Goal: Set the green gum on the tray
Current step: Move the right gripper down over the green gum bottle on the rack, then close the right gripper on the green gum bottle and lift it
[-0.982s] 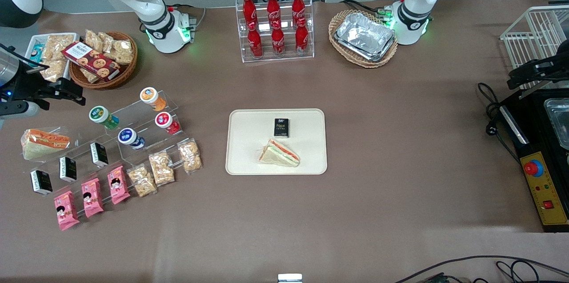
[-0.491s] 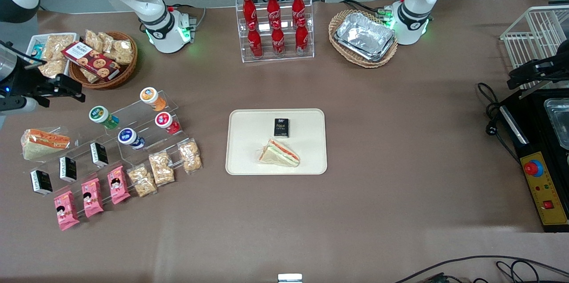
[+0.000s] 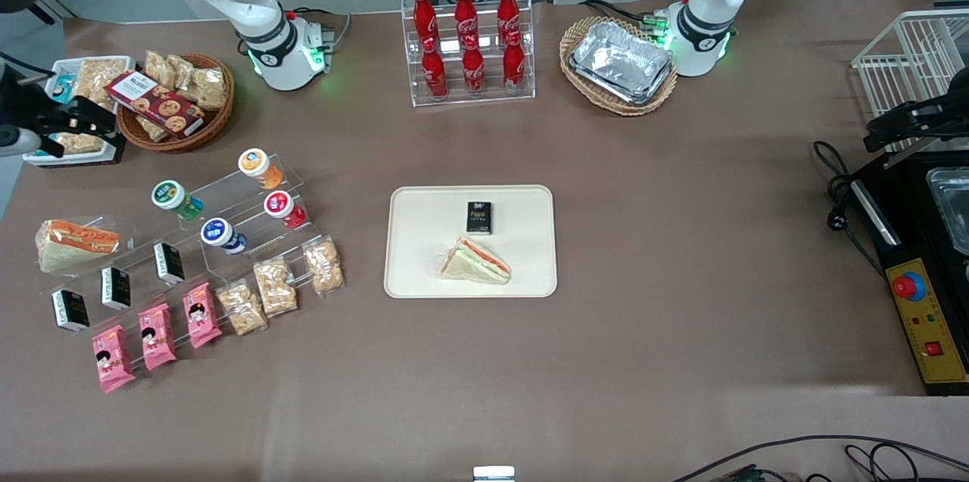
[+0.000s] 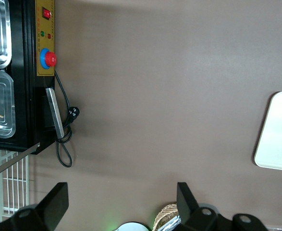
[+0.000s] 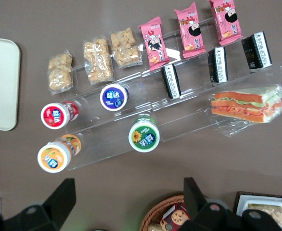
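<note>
the gripper [image 5: 126, 204] hangs with fingers spread wide and empty, the green gum [image 5: 144, 135] just ahead below it on the clear rack; drop straight, clearing the blue-lidded bottle [image 5: 114, 97].

Glossy white arm casings, green-lit base rings, black claw [image 5: 128, 204] with splayed fingers

Front view: set high, looked steeply down over whole worktop [image 3: 643, 187], both arm bases at farthest edge. Right wrist view: looked straight down from well above, gripper [image 5: 126, 207] with fingers [image 5: 64, 195] spread wide, over green gum [image 5: 144, 135] on its acrylic rack [image 5: 189, 130]; shared gum [image 3: 169, 196], rack [image 3: 227, 202] and tray [image 3: 409, 278] corner [image 5: 1, 86] with front view. Left wrist view: straight down over parked arm's end, control box [image 4: 37, 72], tray edge [image 4: 275, 139].
</note>
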Controlling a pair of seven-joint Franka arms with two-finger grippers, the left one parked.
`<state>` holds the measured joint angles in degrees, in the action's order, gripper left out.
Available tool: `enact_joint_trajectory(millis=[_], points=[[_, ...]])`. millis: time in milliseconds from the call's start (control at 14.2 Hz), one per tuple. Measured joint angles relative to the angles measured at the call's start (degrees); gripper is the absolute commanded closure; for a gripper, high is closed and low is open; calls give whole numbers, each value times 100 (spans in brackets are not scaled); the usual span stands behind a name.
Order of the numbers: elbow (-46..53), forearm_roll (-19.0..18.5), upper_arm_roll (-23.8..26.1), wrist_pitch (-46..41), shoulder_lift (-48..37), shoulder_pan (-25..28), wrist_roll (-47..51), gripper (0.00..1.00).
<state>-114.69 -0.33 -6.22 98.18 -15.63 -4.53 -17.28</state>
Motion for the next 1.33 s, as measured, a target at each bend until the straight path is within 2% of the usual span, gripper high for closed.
enact_joint_trajectory(millis=[491,1123,1193,1333], points=[[-1640,-282,29,2057,-40,0,0,0],[-2419,-303,-91,3617,528,-93,0,1],[-2450,-303,-91,3669,567,-93,0,7],[-2457,-303,-91,3728,628,-93,0,40]])
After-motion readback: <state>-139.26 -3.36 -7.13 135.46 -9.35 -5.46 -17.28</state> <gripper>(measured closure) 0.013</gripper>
